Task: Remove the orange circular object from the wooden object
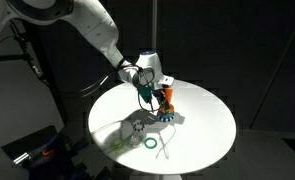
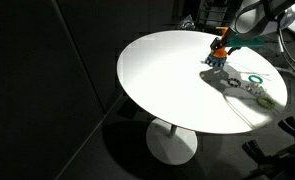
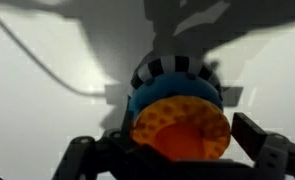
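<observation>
Dark room with one round white tabletop (image 1: 202,130); toward its far edge in an exterior view stands a wooden peg (image 1: 168,91) carrying a small orange ring (image 1: 164,101), with a blue toothed ring (image 1: 165,116) at its foot. Tool (image 3: 179,150) hangs over the peg, jaws either side of the orange ring in the wrist view; whether they grip it cannot be told. Green ring (image 1: 150,144) and pale yellow ring (image 1: 119,144) lie near the opposite edge, well apart from the peg.
</observation>
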Available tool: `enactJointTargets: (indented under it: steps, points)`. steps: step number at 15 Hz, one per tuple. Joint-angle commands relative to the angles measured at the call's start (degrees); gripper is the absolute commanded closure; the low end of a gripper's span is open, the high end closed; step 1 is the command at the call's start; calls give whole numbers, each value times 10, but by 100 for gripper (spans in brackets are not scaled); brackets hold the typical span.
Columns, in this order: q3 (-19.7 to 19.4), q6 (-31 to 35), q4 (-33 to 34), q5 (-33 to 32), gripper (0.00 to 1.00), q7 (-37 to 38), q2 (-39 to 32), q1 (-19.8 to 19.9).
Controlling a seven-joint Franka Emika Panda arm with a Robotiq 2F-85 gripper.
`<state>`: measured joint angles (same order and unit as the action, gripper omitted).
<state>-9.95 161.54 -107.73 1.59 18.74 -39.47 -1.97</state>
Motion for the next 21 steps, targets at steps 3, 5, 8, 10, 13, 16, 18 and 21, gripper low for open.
enactJointTargets:
  steps: [3,5,8,10,13,16,18,21]
  points:
    - [-18,2,22,4,34,17,-16,-15]
    - [-24,2,25,3,49,22,-17,-19]
    - [-32,1,25,2,57,30,-16,-25]
    - [-35,0,22,2,58,34,-11,-30]
    - [-37,-1,18,2,60,38,-4,-33]
    - [-37,-5,15,2,60,38,2,-35]
    - [-38,-12,14,2,60,37,9,-36]
    - [-35,-54,10,0,60,31,28,-33]
